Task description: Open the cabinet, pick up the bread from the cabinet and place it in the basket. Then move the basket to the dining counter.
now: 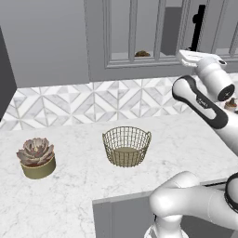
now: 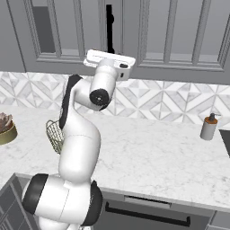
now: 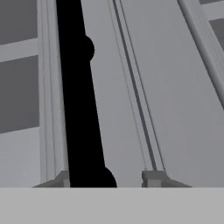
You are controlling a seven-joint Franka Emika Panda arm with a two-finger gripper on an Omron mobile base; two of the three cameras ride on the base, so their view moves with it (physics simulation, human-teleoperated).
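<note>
The grey glass-paned cabinet (image 1: 135, 32) hangs above the counter with its door closed. Its black bar handle (image 3: 78, 109) runs upright between my fingertips, close to the left one. My gripper (image 3: 107, 178) is open around the handle (image 1: 199, 28), raised in front of the door (image 2: 109, 51). The small brown bread (image 1: 142, 54) lies on the cabinet shelf behind the glass. The golden wire basket (image 1: 126, 146) stands empty on the marble worktop below, half hidden by my arm in the right base view (image 2: 54, 134). The dining counter is out of view.
A pinkish succulent in a tan pot (image 1: 36, 159) sits at the worktop's left. A soap dispenser (image 2: 209, 127) stands at the right by the patterned tile backsplash (image 1: 93, 102). A second glass-paned door (image 2: 179, 31) is right of the handle.
</note>
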